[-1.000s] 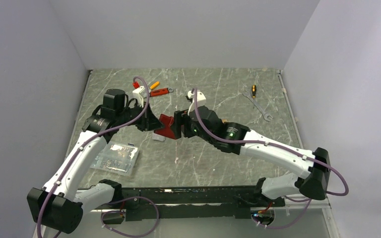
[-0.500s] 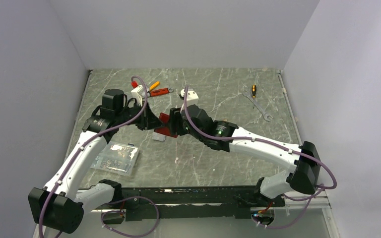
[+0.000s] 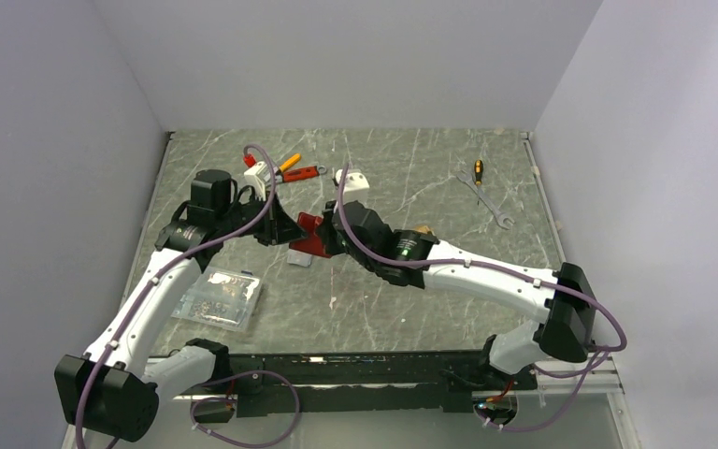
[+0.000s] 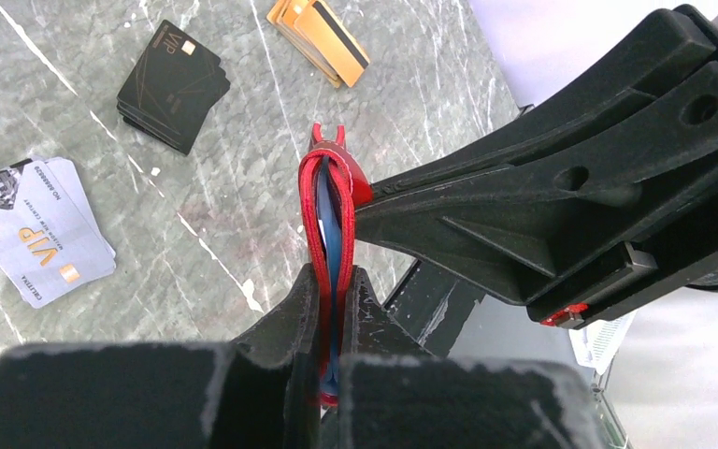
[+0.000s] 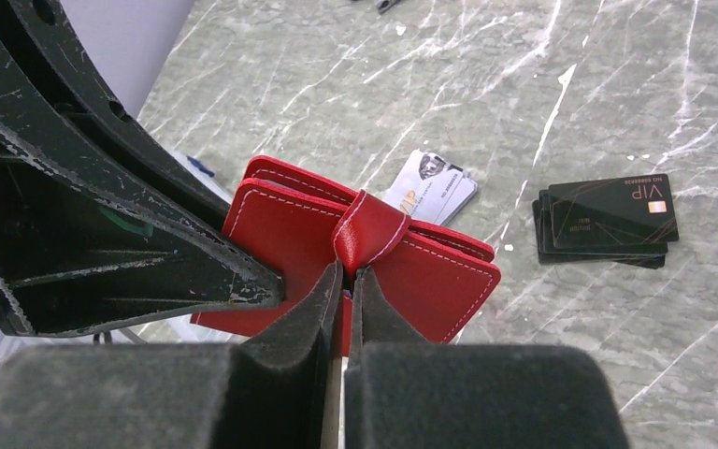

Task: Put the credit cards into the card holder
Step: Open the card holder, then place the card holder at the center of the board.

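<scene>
item 1: left claw [image 4: 332, 292]. i am pinching it narrow on the near edge of the holder [image 4: 323, 192], red leather on both sides of the bluish lining showing between my fingers.

item 2: right claw [image 5: 344, 281]. i am closing it tight on the holder from the opposite side, my fingertips meeting just under the tab [image 5: 370, 230].

item 3: holder. it is hanging on edge between my 2 claws, above the table [image 3: 411, 290], near the middle and slightly left.

item 4: silver cards [image 4: 42, 234]. they are lying fanned on the table below the holder, printed faces up.

item 5: orange cards [image 4: 322, 34]. a small stack is resting further off, 1 dark stripe showing.

item 6: black stack [image 4: 170, 84]. it is sitting between the silver and orange cards, apart from both.

item 7: box [image 3: 217, 297]. clear plastic, it is lying beside my left arm.

item 8: wrench [image 3: 492, 208] and screwdriver [image 3: 477, 171]. they are resting at the far right, near each other.

item 9: red tools [image 3: 292, 166]. they are lying at the far edge, behind my left claw.
</scene>
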